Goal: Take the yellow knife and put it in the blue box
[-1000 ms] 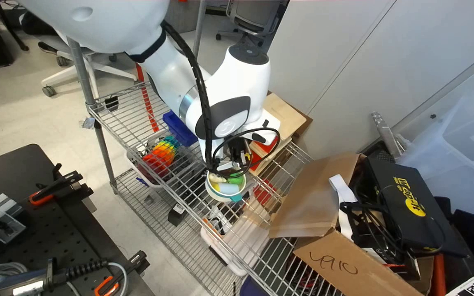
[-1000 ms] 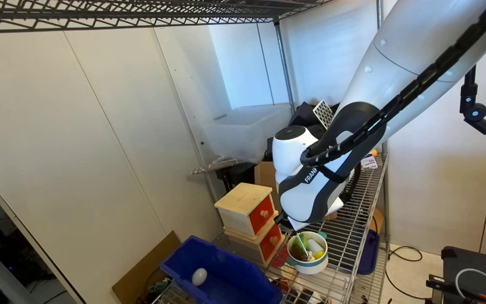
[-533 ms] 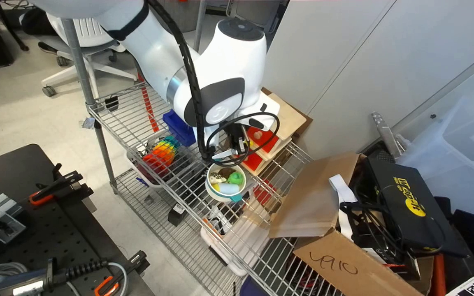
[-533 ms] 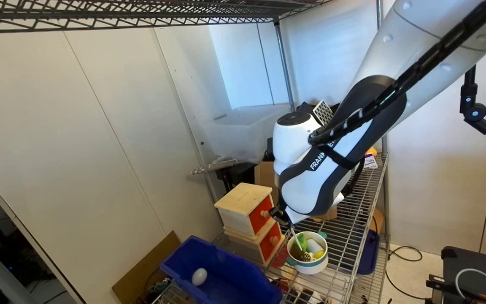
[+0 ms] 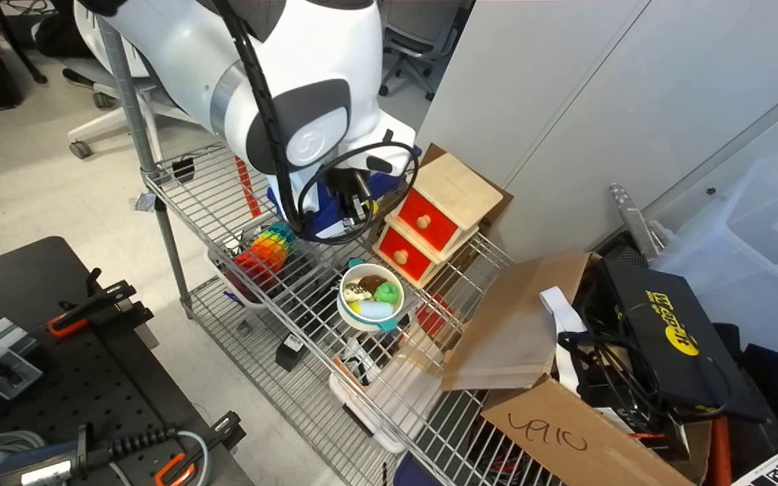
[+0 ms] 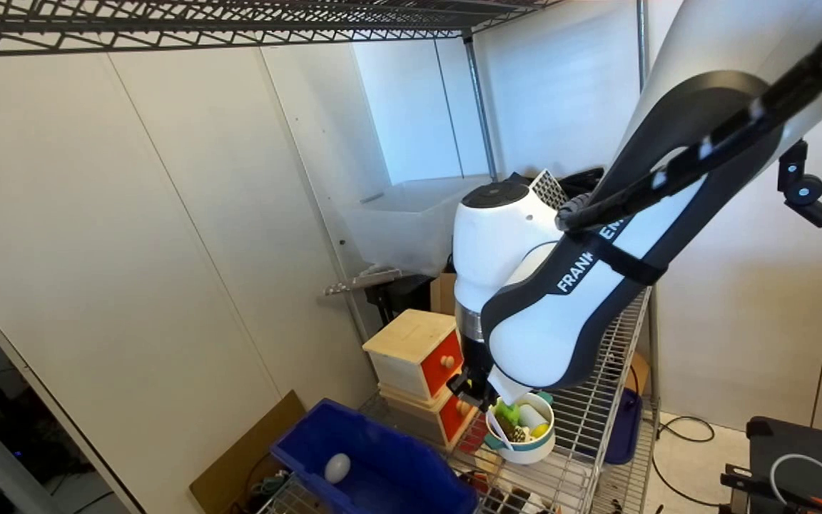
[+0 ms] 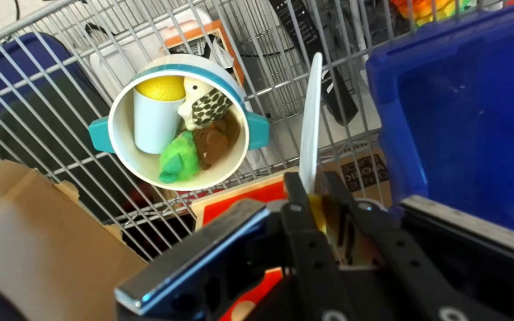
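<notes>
My gripper (image 7: pixel 313 180) is shut on the yellow handle of the yellow knife (image 7: pixel 311 116). Its pale blade points out past the fingertips in the wrist view. In both exterior views the gripper (image 5: pixel 355 209) (image 6: pixel 469 392) is in the air above the shelf, and the blade (image 6: pixel 500 432) tilts down in front of the pot. The blue box (image 6: pixel 400 446) is a deep-blue bin on the shelf. It also fills the right of the wrist view (image 7: pixel 411 165), right of the blade. The arm partly hides it in an exterior view (image 5: pixel 325 217).
A white and teal pot (image 7: pixel 179 185) with several toys stands on the wire shelf. A red-and-tan wooden drawer box (image 6: pixel 411 335) stands between pot and wall, close to the gripper. A white egg-shaped object (image 6: pixel 337 467) lies in the blue box. An open cardboard box (image 5: pixel 531 324) stands farther along.
My gripper has moved away from over the pot toward the blue box, carrying the knife. The drawer fronts, earlier partly covered by the arm, now show in an exterior view.
</notes>
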Action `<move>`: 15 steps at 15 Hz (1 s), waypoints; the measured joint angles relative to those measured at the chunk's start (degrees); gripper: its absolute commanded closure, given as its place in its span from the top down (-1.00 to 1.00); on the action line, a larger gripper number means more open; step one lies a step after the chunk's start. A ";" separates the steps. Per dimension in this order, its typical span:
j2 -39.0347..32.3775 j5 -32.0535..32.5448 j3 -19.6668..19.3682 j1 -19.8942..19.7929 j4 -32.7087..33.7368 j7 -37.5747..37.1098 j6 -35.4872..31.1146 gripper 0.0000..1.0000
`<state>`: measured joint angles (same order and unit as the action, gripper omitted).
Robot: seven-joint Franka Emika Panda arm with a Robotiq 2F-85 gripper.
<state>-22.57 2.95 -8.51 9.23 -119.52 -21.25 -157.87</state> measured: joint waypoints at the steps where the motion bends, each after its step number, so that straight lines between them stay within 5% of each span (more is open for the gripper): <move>1: 0.77 0.85 0.09 0.71 -0.84 0.00 -0.19 -0.92; 15: 4.17 2.15 4.79 1.76 -3.81 2.77 -1.76 -0.92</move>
<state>-18.39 5.10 -3.71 10.99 -123.33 -18.48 -159.63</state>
